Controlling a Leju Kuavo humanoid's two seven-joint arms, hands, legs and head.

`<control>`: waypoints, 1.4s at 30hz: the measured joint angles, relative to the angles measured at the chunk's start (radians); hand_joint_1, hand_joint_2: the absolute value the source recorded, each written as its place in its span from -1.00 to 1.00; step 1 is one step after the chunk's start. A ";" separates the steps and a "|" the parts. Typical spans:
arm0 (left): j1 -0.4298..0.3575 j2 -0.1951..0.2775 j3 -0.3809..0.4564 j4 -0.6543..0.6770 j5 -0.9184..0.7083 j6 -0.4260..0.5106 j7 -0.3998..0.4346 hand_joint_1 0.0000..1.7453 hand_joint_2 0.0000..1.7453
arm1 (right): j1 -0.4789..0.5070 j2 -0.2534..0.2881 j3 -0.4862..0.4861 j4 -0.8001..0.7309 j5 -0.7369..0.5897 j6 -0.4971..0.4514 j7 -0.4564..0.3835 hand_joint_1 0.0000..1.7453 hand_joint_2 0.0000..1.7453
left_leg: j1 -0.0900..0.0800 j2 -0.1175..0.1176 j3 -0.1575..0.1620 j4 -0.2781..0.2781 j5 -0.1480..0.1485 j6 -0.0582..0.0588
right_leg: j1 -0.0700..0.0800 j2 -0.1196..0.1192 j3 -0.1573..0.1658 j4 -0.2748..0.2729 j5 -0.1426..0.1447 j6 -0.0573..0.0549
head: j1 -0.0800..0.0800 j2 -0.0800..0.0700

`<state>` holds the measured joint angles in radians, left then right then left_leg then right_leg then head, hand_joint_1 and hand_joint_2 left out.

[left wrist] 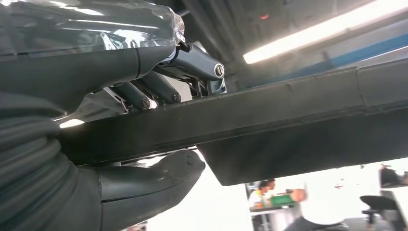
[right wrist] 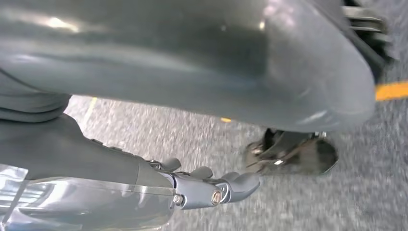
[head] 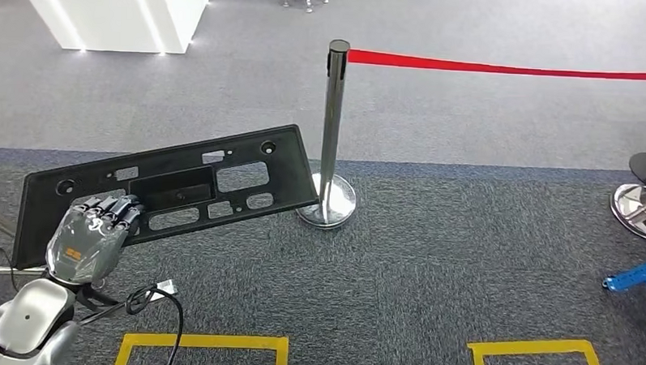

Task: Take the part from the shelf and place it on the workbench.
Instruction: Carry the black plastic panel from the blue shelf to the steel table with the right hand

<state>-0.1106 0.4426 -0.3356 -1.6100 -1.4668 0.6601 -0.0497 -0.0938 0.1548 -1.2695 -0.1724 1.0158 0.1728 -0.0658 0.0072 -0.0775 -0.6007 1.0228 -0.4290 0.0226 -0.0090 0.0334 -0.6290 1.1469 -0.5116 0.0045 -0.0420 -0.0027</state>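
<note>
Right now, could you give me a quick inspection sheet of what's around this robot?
Surface: grey carpet floor with yellow tape squares; no workbench seen.
Job's things: long black plastic panel with cut-outs, tilted, carried above the floor.
Clutter: nothing seen.
Hands: left hand grips the panel's edge; right hand hangs over the carpet, holding nothing, fingers loosely curled.
Cables: black cable by the left arm.
Surroundings: chrome post with red belt; white counter.

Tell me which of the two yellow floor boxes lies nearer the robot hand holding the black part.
The left yellow floor box, just below the left robot hand gripping the black plastic panel. The right yellow box lies far across the carpet.
</note>
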 joint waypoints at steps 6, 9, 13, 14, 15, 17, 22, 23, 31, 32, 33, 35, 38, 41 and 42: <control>-0.016 -0.006 0.001 0.015 0.020 0.024 -0.010 1.00 1.00 | -0.009 0.001 -0.002 0.000 -0.012 -0.014 0.020 -1.00 -1.00 | 0.006 -0.035 -0.019 0.015 -0.004 -0.031 | -0.001 0.016 0.049 -0.121 0.042 -0.016 | 0.000 0.000; -0.022 -0.011 0.003 0.023 0.014 0.029 -0.005 1.00 1.00 | -0.008 0.000 -0.004 -0.001 -0.012 -0.015 0.017 -1.00 -1.00 | 0.005 0.049 -0.079 0.145 -0.077 -0.044 | 0.002 -0.021 0.058 -0.132 0.044 -0.031 | 0.000 0.000; -0.020 -0.022 0.007 0.030 0.006 0.030 -0.001 1.00 1.00 | -0.008 0.000 -0.006 -0.001 -0.012 -0.016 0.017 -1.00 -1.00 | 0.010 0.074 -0.129 0.259 -0.103 -0.054 | 0.006 -0.073 0.059 -0.129 0.037 -0.033 | 0.000 0.000; -0.020 -0.024 0.008 0.031 0.005 0.030 -0.001 1.00 1.00 | -0.008 0.000 -0.006 -0.001 -0.012 -0.016 0.017 -1.00 -1.00 | 0.010 0.082 -0.098 0.202 -0.072 -0.053 | 0.007 -0.086 0.060 -0.127 0.034 -0.031 | 0.000 0.000; -0.020 -0.025 0.008 0.032 0.004 0.030 -0.001 1.00 1.00 | -0.008 0.000 -0.006 -0.001 -0.012 -0.015 0.017 -1.00 -1.00 | 0.009 0.102 -0.059 0.130 -0.045 -0.051 | 0.007 -0.097 0.063 -0.126 0.031 -0.028 | 0.000 0.000; -0.023 -0.028 0.010 0.032 0.004 0.031 0.000 1.00 1.00 | -0.009 0.001 -0.006 -0.001 -0.012 -0.015 0.017 -1.00 -1.00 | 0.000 0.132 -0.004 0.027 -0.017 -0.039 | 0.012 -0.117 0.067 -0.123 0.025 -0.021 | 0.000 0.000; -0.021 -0.031 0.014 0.033 0.004 0.033 0.001 1.00 1.00 | -0.015 0.002 -0.007 -0.001 -0.012 -0.015 0.017 -1.00 -1.00 | -0.002 0.092 0.006 -0.005 -0.006 -0.006 | 0.011 -0.121 0.068 -0.103 0.000 0.003 | 0.000 0.000; -0.022 -0.032 0.014 0.033 0.004 0.033 0.001 1.00 1.00 | -0.014 0.002 -0.007 -0.001 -0.012 -0.015 0.016 -1.00 -1.00 | 0.000 0.083 0.008 -0.010 -0.003 0.000 | 0.009 -0.096 0.051 -0.065 -0.024 0.006 | 0.000 0.000; -0.028 -0.037 0.032 0.024 -0.001 0.034 -0.003 1.00 1.00 | -0.007 0.001 -0.007 0.000 -0.010 -0.009 0.020 -1.00 -1.00 | -0.002 -0.011 0.004 0.000 -0.005 0.000 | -0.001 0.014 0.006 -0.029 0.018 0.002 | 0.000 0.000; -0.029 -0.037 0.036 0.024 -0.001 0.034 -0.005 1.00 1.00 | -0.007 0.001 -0.008 0.000 -0.010 -0.010 0.021 -1.00 -1.00 | -0.002 -0.023 0.001 0.003 -0.005 -0.004 | -0.003 0.036 0.026 -0.078 0.036 0.001 | 0.000 0.000; -0.030 -0.037 0.039 0.023 -0.001 0.034 -0.008 1.00 1.00 | -0.008 0.001 -0.008 0.000 -0.010 -0.010 0.022 -1.00 -1.00 | -0.001 -0.035 -0.003 0.005 -0.005 -0.010 | -0.004 0.053 0.037 -0.105 0.042 0.001 | 0.000 0.000; -0.030 -0.037 0.045 0.021 -0.002 0.035 -0.013 1.00 1.00 | -0.010 0.001 -0.008 0.000 -0.010 -0.010 0.024 -1.00 -1.00 | 0.004 -0.058 -0.010 0.004 -0.002 -0.023 | -0.002 0.039 0.041 -0.114 0.041 -0.004 | 0.000 0.000; -0.024 -0.035 0.059 0.018 -0.003 0.036 -0.015 1.00 1.00 | -0.011 0.000 -0.008 -0.001 -0.010 -0.010 0.023 -1.00 -1.00 | 0.003 0.000 -0.033 0.048 -0.029 -0.037 | -0.001 0.000 0.053 -0.133 0.049 -0.022 | 0.000 0.000; -0.024 -0.034 0.066 0.017 -0.002 0.036 -0.015 1.00 1.00 | -0.009 0.001 -0.009 -0.001 -0.012 -0.012 0.022 -1.00 -1.00 | 0.005 0.065 -0.114 0.224 -0.113 -0.047 | 0.004 -0.043 0.058 -0.137 0.046 -0.032 | 0.000 0.000; -0.021 -0.034 0.066 0.017 -0.002 0.036 -0.015 1.00 1.00 | -0.009 0.001 -0.009 -0.001 -0.013 -0.012 0.021 -1.00 -1.00 | 0.006 0.069 -0.133 0.263 -0.123 -0.049 | 0.005 -0.056 0.058 -0.136 0.044 -0.033 | 0.000 0.000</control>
<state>-0.1318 0.4082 -0.2693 -1.5927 -1.4689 0.6960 -0.0648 -0.1028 0.1562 -1.2788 -0.1732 1.0032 0.1603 -0.0445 0.0133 -0.0089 -0.7337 1.2855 -0.5519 -0.0266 -0.0044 -0.0231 -0.5708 1.0105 -0.4679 -0.0284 -0.0420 -0.0027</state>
